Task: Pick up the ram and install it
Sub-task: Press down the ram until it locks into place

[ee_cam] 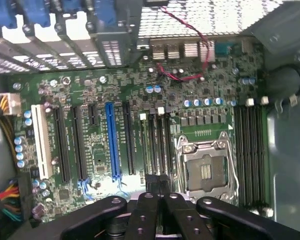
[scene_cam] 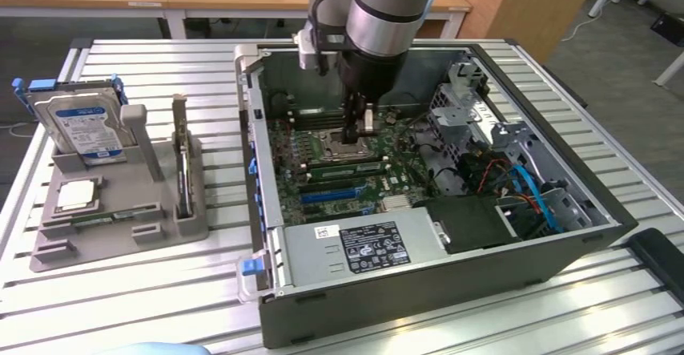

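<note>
Installation work is under way inside the open computer case (scene_cam: 449, 287) on the slatted tabletop (scene_cam: 139, 299). We see the robot arm (scene_cam: 390, 10) reaching almost straight down from above, wrist vertical. Its claw (scene_cam: 361, 131) is low over the motherboard (scene_cam: 320, 175), just beside the empty CPU socket (scene_cam: 348, 143).

The claw is fully closed, fingers (ee_cam: 140, 215) pressed together. From the wrist view it hangs right above the bank of memory slots (ee_cam: 157, 145) that runs alongside the socket. A thin dark edge shows between the tips, but that is only the fingers themselves.

One ram stick (scene_cam: 107, 216) lies flat in the grey holder (scene_cam: 160, 211) on the exterior view's left, well apart from the case and near the blue-labelled hard drive (scene_cam: 86, 127) standing in the same holder.

We judge the step in hand to be the placing stage at the slots, not the pick-up at the holder. Seating a stick here would call for keeping it square to its slot, lined up end to end, and pressing evenly straight down without grazing the socket's metal frame.
</note>
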Available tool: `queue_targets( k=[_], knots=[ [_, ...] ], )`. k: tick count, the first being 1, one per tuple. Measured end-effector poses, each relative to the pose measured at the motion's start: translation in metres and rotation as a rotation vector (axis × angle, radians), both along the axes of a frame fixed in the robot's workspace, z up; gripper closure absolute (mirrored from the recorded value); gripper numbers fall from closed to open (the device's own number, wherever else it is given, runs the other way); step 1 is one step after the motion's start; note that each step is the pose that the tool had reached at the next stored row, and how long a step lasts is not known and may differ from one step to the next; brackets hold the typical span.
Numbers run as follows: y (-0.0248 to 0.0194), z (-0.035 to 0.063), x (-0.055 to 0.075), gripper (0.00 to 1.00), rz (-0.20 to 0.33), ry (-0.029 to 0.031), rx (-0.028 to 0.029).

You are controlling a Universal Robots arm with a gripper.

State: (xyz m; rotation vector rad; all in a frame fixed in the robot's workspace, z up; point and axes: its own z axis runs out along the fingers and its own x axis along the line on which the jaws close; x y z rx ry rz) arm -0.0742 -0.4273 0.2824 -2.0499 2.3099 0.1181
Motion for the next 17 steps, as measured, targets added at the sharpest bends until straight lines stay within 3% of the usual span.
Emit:
queue_targets(
  k=[17],
  knots=[
    [0.0000,-0.0003,0.0000,0.90,-0.302,0.0001,0.0001]
  ],
)
